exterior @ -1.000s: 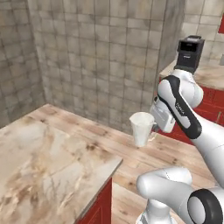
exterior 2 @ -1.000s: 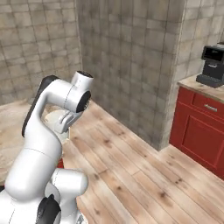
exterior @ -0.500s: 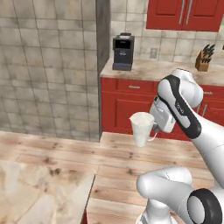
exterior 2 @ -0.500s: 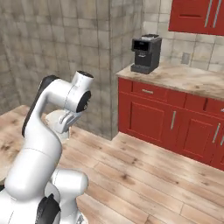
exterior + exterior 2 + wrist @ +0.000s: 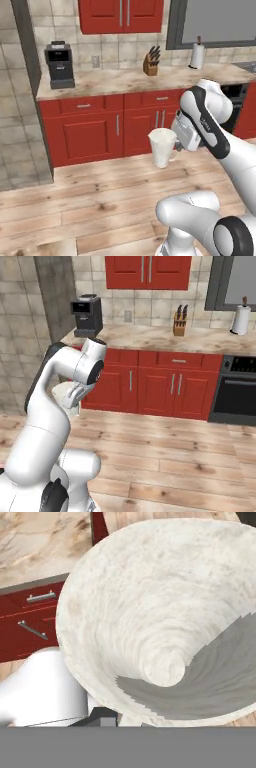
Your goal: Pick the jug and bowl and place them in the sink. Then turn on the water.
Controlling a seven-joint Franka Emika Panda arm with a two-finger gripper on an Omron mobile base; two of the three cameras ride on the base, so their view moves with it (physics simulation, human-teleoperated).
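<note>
The jug is a small white tapered pitcher, held upright in the air in front of the arm. My gripper is shut on the jug at its handle side. From the right base view the jug peeks out behind the forearm, with the gripper against it. In the hand view the jug's open mouth and pale inside loom large just above the gripper. The bowl and the water are out of view, and only the edge of the sink shows.
Red base cabinets run under a beige counter with a black coffee machine, a knife block and a paper towel roll. An oven stands at the right. A tiled wall is at the left, with wooden floor below.
The whole picture has swung as the base moved: the tiled wall slid off to the left and the red cabinets and counter came into view. The jug stays in the shut gripper.
</note>
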